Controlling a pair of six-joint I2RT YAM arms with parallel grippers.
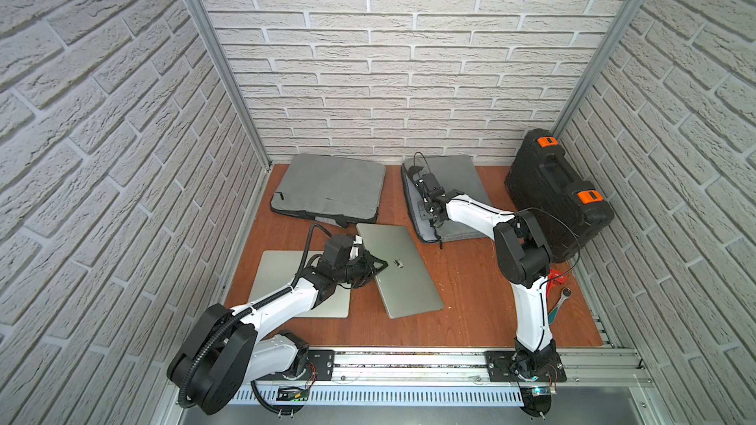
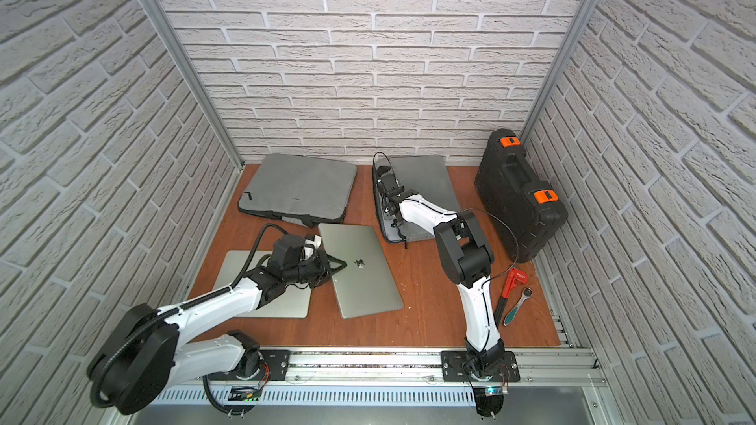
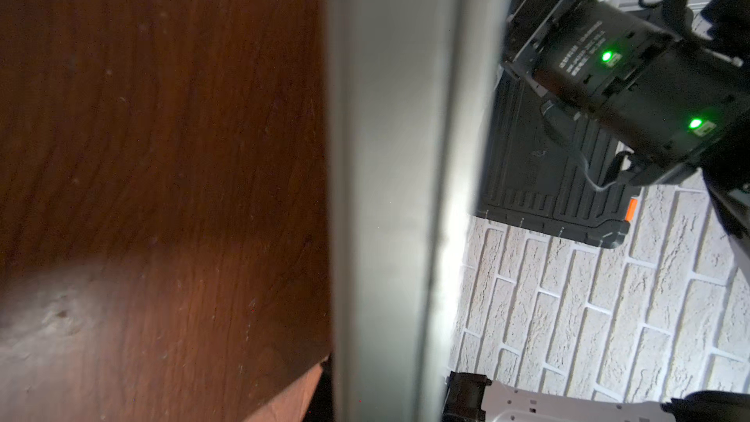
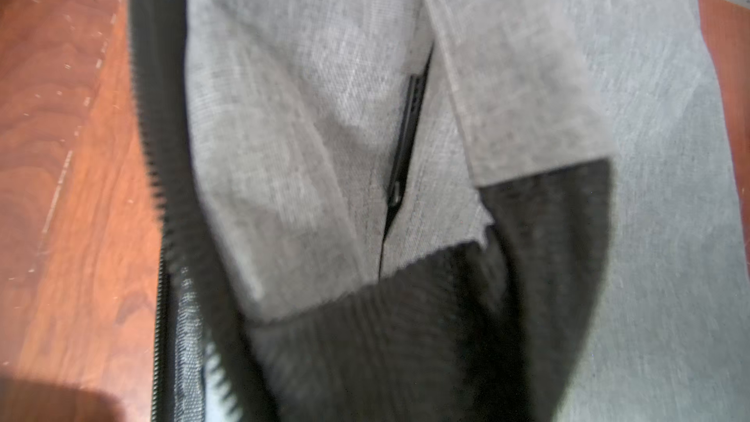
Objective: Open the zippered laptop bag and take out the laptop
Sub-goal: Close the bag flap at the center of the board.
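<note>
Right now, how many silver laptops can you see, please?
2. One flat silver laptop lies beneath the left arm; a logo-marked silver laptop sits mid-table, edge in the left gripper. The grey fabric bags may hide more.

On my feed the gray bag point(image 1: 460, 173) lies flat by the back wall. Its black zipper point(image 4: 162, 164) is undone and the mouth gapes on gray lining. I see a closed silver laptop point(image 1: 403, 280) out in the open, logo up, lying skewed. A second bag point(image 1: 331, 186), same gray, lies flat beside the first. A second laptop point(image 1: 275, 275) lies flat nearby.
</note>
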